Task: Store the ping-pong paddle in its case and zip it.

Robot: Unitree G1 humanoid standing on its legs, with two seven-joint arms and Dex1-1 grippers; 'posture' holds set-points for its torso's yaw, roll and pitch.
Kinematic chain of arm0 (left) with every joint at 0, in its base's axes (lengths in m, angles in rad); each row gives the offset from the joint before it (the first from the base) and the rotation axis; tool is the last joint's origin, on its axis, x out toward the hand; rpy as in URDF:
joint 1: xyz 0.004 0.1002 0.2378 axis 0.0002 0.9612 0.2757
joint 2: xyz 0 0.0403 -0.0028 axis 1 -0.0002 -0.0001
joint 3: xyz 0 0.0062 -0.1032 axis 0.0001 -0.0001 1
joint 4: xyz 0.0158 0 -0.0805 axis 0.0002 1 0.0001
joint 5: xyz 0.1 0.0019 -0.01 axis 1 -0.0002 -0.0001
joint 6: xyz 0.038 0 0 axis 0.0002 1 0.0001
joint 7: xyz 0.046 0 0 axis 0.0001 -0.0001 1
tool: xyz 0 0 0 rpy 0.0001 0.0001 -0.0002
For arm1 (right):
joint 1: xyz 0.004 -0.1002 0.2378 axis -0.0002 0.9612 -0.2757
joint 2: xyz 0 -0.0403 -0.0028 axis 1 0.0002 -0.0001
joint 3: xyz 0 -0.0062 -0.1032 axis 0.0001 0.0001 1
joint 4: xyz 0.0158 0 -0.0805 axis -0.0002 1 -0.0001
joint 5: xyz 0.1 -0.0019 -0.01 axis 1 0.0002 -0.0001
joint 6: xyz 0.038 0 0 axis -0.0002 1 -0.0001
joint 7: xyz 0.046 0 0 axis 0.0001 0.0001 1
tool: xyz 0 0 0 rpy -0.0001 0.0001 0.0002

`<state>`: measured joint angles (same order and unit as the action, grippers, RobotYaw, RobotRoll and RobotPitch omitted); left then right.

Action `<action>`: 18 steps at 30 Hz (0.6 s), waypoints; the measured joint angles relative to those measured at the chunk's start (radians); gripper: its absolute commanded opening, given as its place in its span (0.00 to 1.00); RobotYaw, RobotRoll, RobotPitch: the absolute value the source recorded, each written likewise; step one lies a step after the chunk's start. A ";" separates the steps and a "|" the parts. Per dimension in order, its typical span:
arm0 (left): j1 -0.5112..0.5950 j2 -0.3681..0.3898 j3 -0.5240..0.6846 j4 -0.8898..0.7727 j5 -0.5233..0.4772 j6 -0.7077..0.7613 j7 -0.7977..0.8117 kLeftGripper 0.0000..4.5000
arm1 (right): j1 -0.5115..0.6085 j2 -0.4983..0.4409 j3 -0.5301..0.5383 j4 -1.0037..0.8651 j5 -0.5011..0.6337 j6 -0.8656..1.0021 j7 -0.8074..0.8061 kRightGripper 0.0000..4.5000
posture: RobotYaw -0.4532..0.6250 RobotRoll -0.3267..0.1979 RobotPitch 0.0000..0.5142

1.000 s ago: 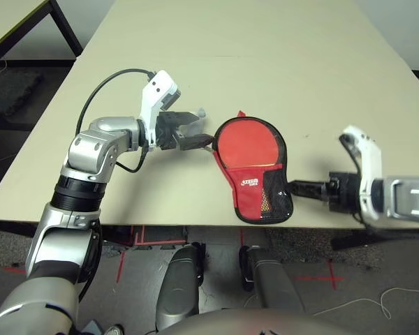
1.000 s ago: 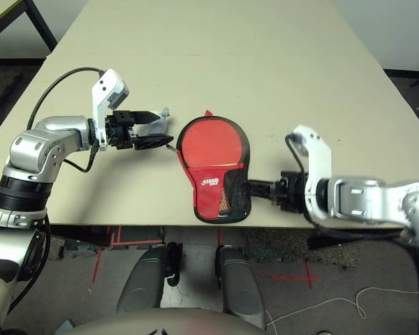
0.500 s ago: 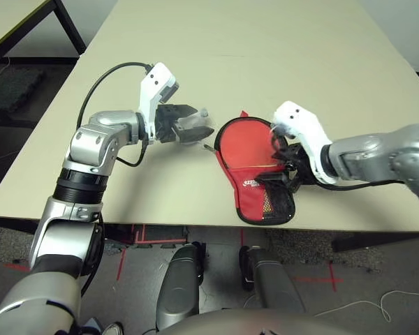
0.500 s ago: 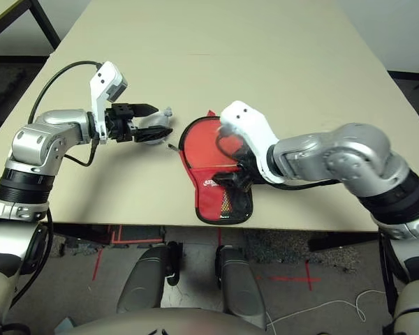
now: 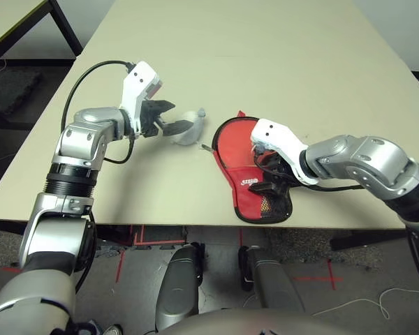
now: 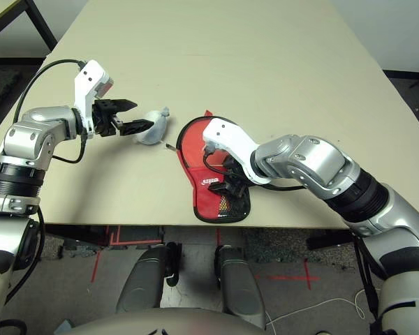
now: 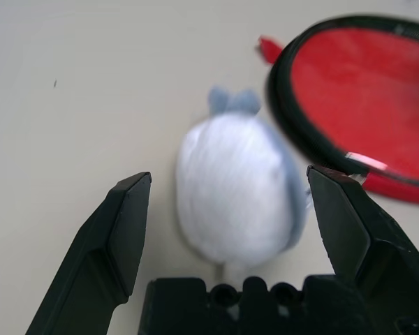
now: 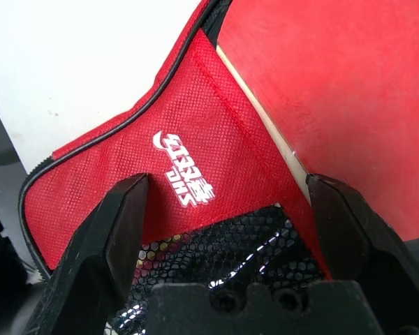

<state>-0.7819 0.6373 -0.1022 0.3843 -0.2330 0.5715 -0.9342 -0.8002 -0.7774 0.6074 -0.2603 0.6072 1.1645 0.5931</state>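
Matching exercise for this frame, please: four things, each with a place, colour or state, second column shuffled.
1. pompom
2. case
3. left gripper
4. right gripper

A. red, with a white logo
B. open, over the case
C. fluffy, grey-white
D. open, beside the case

Pairs: 1-C, 2-A, 3-D, 4-B

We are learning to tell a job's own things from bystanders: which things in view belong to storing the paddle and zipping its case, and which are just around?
Belongs to the job:
- red paddle
- red-and-black case
- fluffy pompom, seemingly the zip's pull

Just around:
- pale cable on the floor
- red floor tape
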 measured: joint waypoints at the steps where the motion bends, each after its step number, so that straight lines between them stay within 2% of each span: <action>1: -0.003 -0.001 -0.003 0.018 0.005 -0.004 -0.001 1.00 | 0.000 0.007 0.002 0.008 -0.021 -0.005 0.015 0.99 | 0.49 0.62 0.28; 6: -0.028 -0.023 -0.023 0.098 0.045 -0.045 -0.001 1.00 | -0.001 0.041 0.002 0.047 -0.103 -0.025 0.067 0.99 | 0.49 0.62 0.27; 12: -0.038 -0.097 -0.042 0.218 0.083 -0.103 -0.001 1.00 | -0.001 0.071 -0.006 0.076 -0.169 -0.031 0.104 0.99 | 0.49 0.62 0.27; 18: -0.131 -0.164 -0.047 0.393 0.142 -0.198 0.025 1.00 | 0.001 0.093 -0.022 0.091 -0.208 -0.022 0.137 0.99 | 0.49 0.62 0.27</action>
<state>-0.9130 0.4734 -0.1494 0.7775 -0.0915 0.3730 -0.9095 -0.7990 -0.6844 0.5858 -0.1691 0.3996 1.1424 0.7297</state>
